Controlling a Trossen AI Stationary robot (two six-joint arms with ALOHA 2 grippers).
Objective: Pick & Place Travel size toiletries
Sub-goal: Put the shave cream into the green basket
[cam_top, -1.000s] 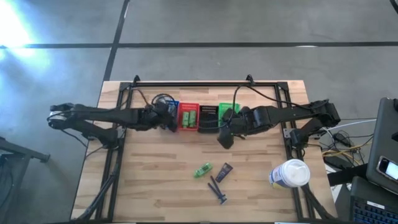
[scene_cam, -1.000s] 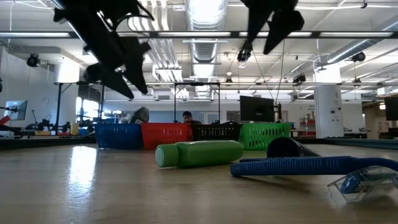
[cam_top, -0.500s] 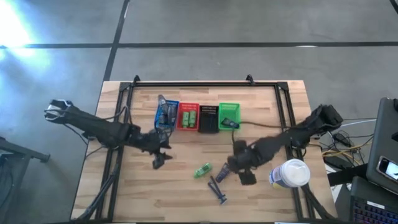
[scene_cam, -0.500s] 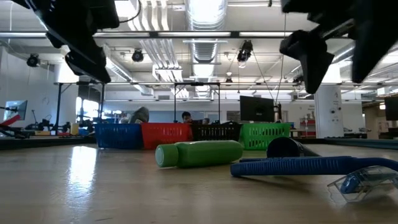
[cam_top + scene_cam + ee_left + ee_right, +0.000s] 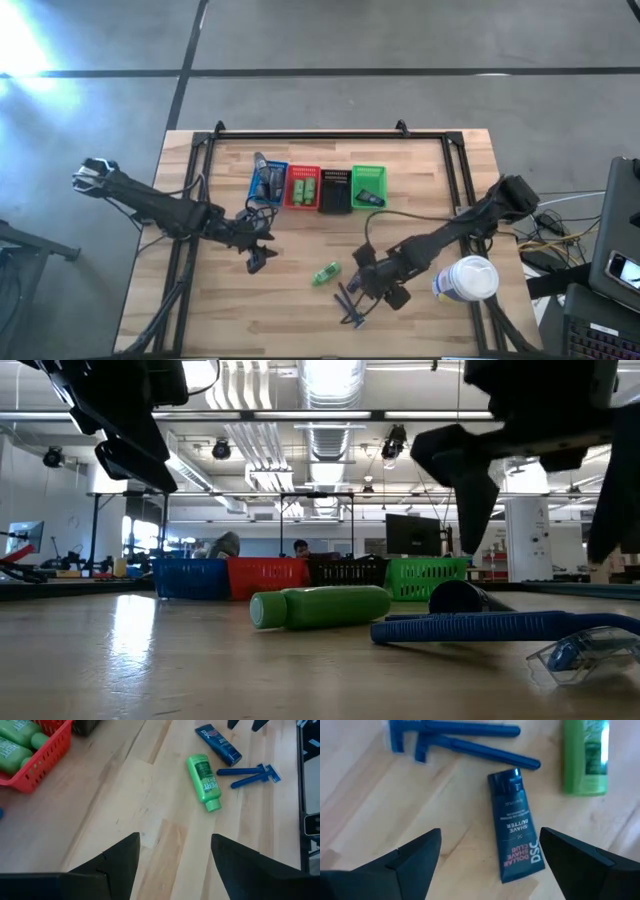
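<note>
From above, the right gripper [image 5: 372, 283] hangs over the dark tube [image 5: 358, 273] near the worktop's front edge, ready to pick it up, I think. The left gripper [image 5: 258, 260] waits nearer the left edge, empty. Four baskets sit in a row near the back edge. The blue basket [image 5: 267, 181] holds dark things, the red basket [image 5: 303, 188] holds green tubes, the green basket holds a dark thing, and I cannot tell what is in the black basket [image 5: 335, 190].

From the table top, a green tube [image 5: 320, 606] lies beside two blue razors [image 5: 480, 627].

From the left wrist, its fingers [image 5: 115, 861] are spread wide with nothing between them.

From the right wrist, its fingers [image 5: 412, 854] stand wide apart, one each side of the dark tube.
</note>
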